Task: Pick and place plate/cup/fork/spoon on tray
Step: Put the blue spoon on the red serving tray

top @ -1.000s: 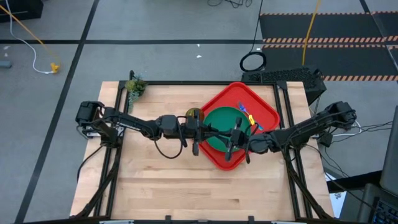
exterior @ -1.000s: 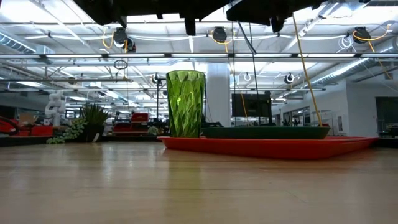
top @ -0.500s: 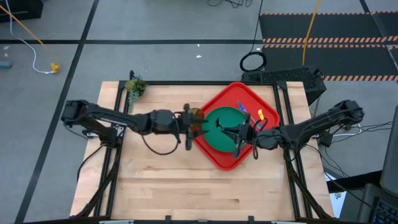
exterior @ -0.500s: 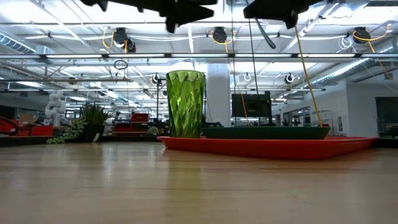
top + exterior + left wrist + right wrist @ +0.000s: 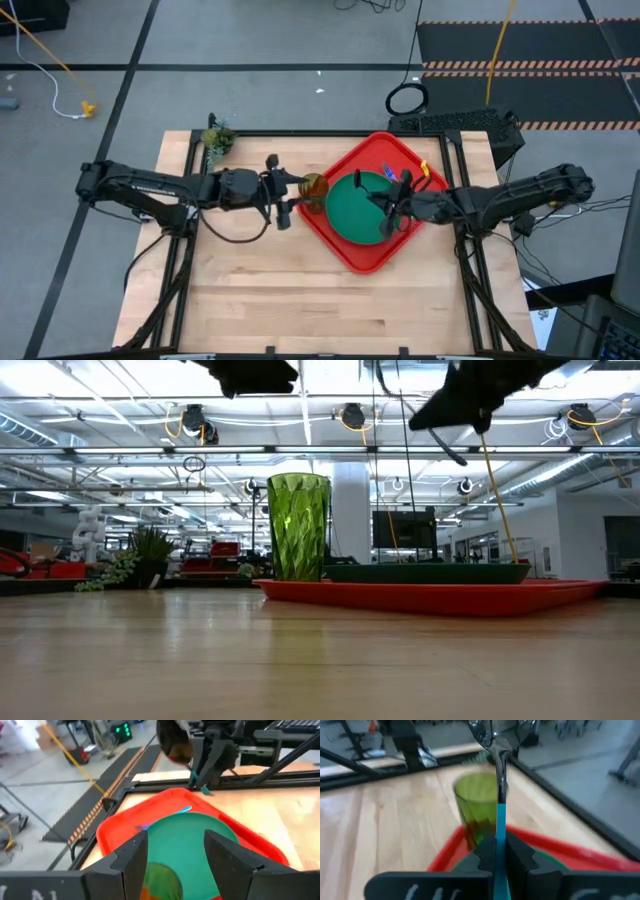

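Spoon (image 5: 497, 780) clamped in right tool (image 5: 392, 213), now lifted over plate (image 5: 362, 208) on tray (image 5: 345, 250); left tool (image 5: 283, 193), fingers apart and empty, has backed away beside cup (image 5: 313, 187); spoon placement next.

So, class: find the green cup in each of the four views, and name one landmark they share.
High view: the cup stands at the red tray's left corner.
Low view: tall, left of centre, at the tray's left end.
Left wrist view: blurred at the bottom edge.
Right wrist view: centre, behind the held spoon.
Shared landmark: the red tray.
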Action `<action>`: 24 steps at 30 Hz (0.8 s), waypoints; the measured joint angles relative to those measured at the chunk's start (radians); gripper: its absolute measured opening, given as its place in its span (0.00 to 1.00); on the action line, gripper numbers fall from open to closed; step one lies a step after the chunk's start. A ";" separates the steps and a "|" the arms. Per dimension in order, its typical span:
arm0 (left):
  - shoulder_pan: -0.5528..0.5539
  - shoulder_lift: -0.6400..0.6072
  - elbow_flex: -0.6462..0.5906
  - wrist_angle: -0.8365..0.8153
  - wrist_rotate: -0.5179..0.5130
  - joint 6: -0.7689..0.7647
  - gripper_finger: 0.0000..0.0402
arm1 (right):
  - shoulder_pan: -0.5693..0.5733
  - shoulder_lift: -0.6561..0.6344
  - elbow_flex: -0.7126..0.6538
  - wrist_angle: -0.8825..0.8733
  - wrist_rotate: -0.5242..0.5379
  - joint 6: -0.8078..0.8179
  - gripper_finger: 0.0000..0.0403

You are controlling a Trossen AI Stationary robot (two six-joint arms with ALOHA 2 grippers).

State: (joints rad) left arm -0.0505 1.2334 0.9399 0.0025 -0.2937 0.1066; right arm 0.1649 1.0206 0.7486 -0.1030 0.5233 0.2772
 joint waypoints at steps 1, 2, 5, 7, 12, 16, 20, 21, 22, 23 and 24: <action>0.000 0.000 0.000 -0.020 -0.002 -0.012 0.49 | -0.019 -0.001 0.000 -0.025 -0.020 0.015 0.02; 0.001 0.000 0.000 -0.051 -0.004 -0.025 0.49 | -0.039 -0.001 0.000 -0.045 -0.045 0.027 0.02; 0.000 0.001 0.000 -0.128 -0.004 -0.053 0.49 | -0.102 -0.001 0.000 -0.102 -0.108 0.059 0.02; 0.004 0.000 0.000 -0.153 -0.004 -0.065 0.49 | -0.139 -0.001 0.000 -0.136 -0.153 0.076 0.02; 0.033 -0.007 0.000 -0.217 -0.005 -0.084 0.49 | -0.211 -0.001 0.000 -0.215 -0.230 0.099 0.02; 0.071 -0.013 -0.002 -0.277 -0.005 -0.117 0.49 | -0.254 -0.001 0.000 -0.290 -0.245 0.103 0.02; 0.100 -0.052 -0.043 -0.255 -0.006 -0.145 0.49 | -0.294 -0.001 0.000 -0.328 -0.270 0.105 0.02; 0.103 -0.070 -0.065 -0.254 -0.006 -0.151 0.49 | -0.303 -0.001 0.000 -0.338 -0.286 0.105 0.02; 0.108 -0.088 -0.087 -0.240 -0.005 -0.157 0.49 | -0.308 -0.001 0.000 -0.345 -0.293 0.105 0.02; 0.111 -0.110 -0.109 -0.221 -0.005 -0.166 0.49 | -0.312 -0.001 0.000 -0.350 -0.294 0.105 0.02; 0.114 -0.136 -0.132 -0.202 -0.005 -0.172 0.49 | -0.316 -0.001 0.000 -0.357 -0.295 0.105 0.02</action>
State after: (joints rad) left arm 0.0631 1.0971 0.8080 -0.1995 -0.2985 -0.0658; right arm -0.1507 1.0195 0.7485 -0.4604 0.2287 0.3819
